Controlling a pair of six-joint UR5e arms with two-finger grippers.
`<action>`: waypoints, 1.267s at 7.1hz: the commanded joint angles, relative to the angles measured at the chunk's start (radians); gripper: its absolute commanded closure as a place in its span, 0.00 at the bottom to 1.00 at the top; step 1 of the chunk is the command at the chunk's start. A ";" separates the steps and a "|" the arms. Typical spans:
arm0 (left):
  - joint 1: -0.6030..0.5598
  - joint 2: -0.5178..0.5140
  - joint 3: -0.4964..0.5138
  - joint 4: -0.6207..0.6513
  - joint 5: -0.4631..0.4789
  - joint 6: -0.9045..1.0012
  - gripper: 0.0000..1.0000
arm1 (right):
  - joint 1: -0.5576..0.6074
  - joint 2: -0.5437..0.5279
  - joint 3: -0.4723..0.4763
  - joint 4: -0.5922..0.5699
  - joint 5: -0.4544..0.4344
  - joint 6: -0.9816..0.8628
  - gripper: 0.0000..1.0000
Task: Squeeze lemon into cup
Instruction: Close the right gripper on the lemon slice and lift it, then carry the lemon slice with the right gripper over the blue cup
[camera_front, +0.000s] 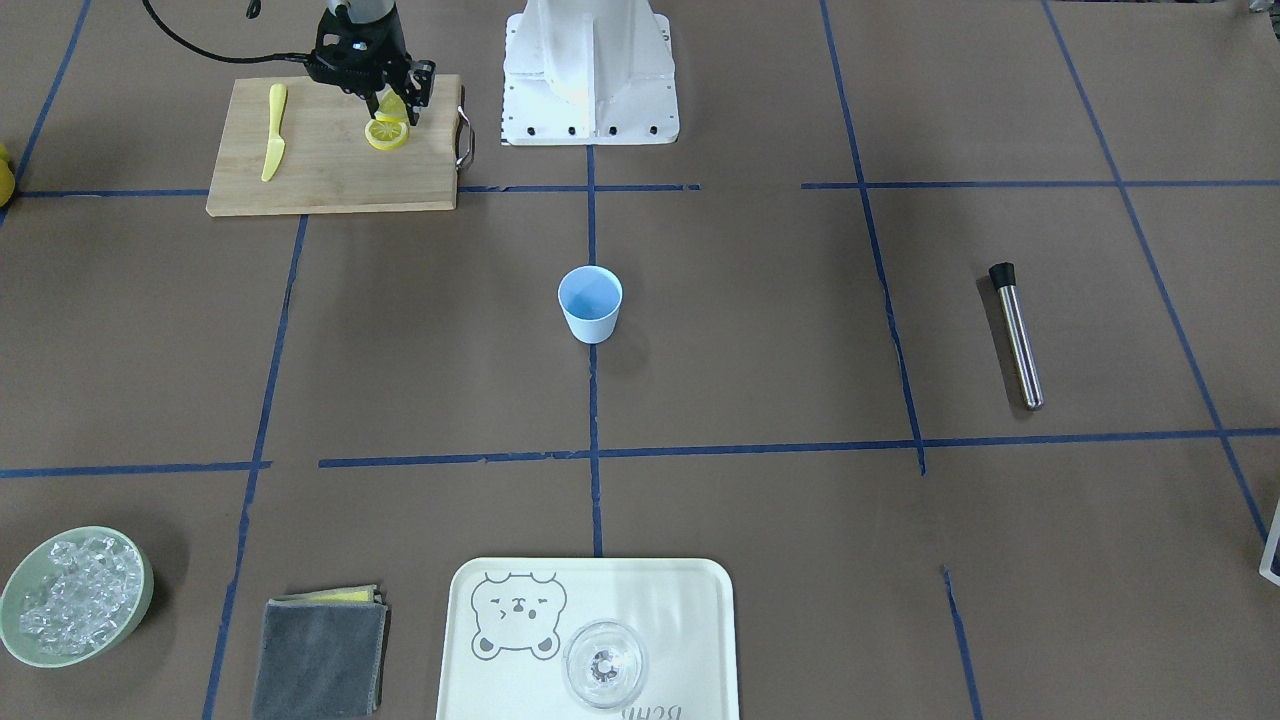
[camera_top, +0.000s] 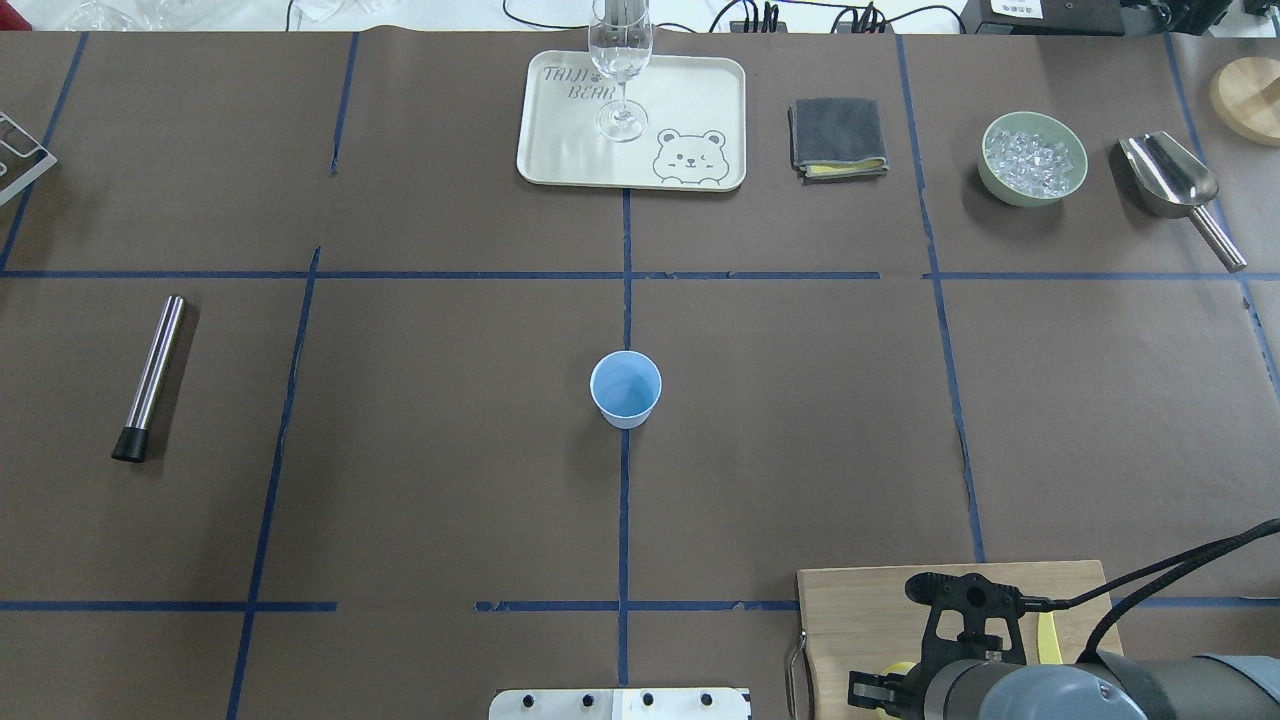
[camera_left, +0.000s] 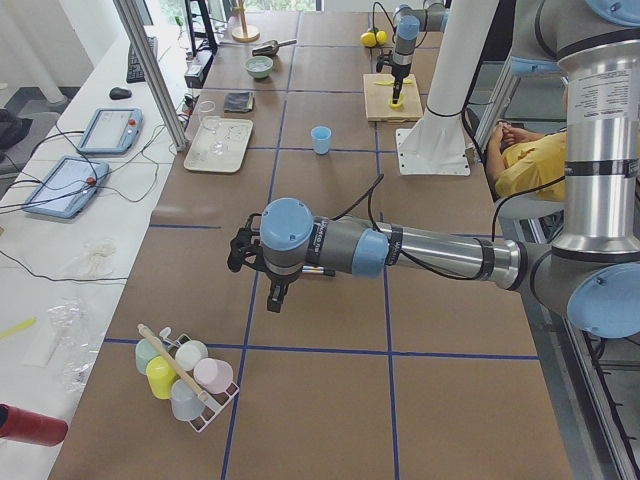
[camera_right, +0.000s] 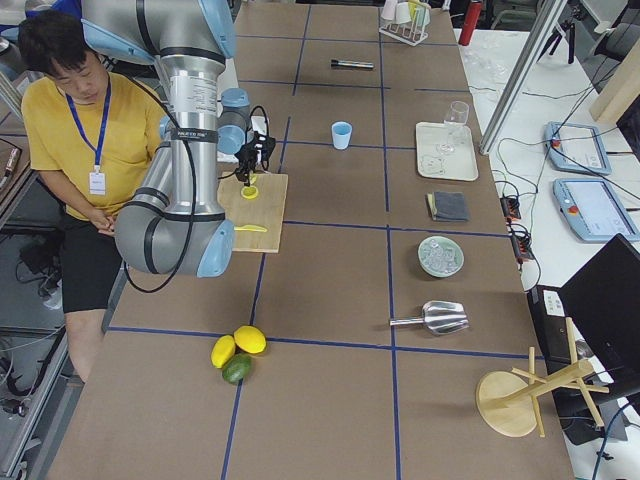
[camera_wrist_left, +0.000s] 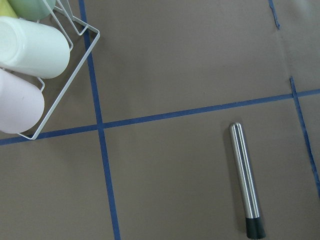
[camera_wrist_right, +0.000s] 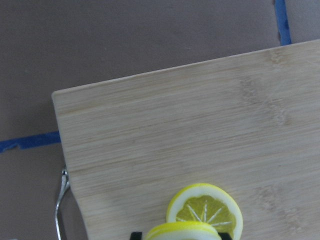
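The light-blue cup stands upright in the middle of the table, also seen from overhead. One lemon slice lies flat on the wooden cutting board. My right gripper hovers just above it, part open around a second lemon slice that it holds on edge. The flat slice shows right behind the held one in the right wrist view. My left gripper hangs over bare table far from the cup; it is wide open.
A yellow plastic knife lies on the board. A steel muddler lies to the side. A bear tray carries a glass. A bowl of ice and a grey cloth lie nearby. A cup rack is near the left wrist.
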 joint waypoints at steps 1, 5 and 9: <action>0.000 0.001 0.001 -0.001 0.000 0.000 0.00 | 0.048 0.021 0.043 0.000 0.011 -0.002 0.42; 0.000 0.007 -0.001 -0.001 0.000 0.002 0.00 | 0.350 0.418 -0.168 -0.073 0.174 -0.023 0.42; -0.002 0.029 -0.039 -0.001 0.000 0.000 0.00 | 0.533 0.790 -0.540 -0.058 0.238 -0.022 0.41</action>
